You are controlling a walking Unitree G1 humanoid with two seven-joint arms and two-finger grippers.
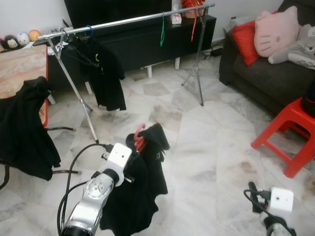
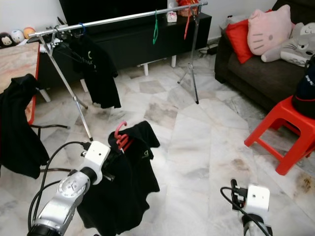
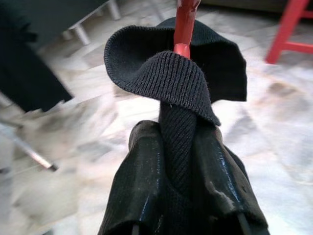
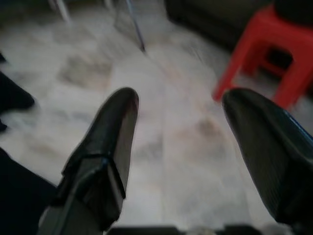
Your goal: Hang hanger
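Here, in the left eye view, the left gripper [image 1: 134,158] held a red hanger [image 1: 140,137] draped with a black shirt [image 1: 142,191] out over the marble floor [image 1: 206,137], well short of the clothes rail [image 1: 128,21], where another black garment [image 1: 101,73] already hung. The carrying step looked in hand; next the hook would need raising and bringing over a free stretch of rail.

The left wrist view showed both fingers [image 3: 146,196] pinched onto the shirt's ribbed collar, the hanger's red neck rising just beyond; whether they also pressed the hanger itself was hidden by cloth.

The right wrist view, though blurred, showed the right gripper [image 4: 188,147] spread wide and holding nothing, near a red stool [image 4: 266,54].
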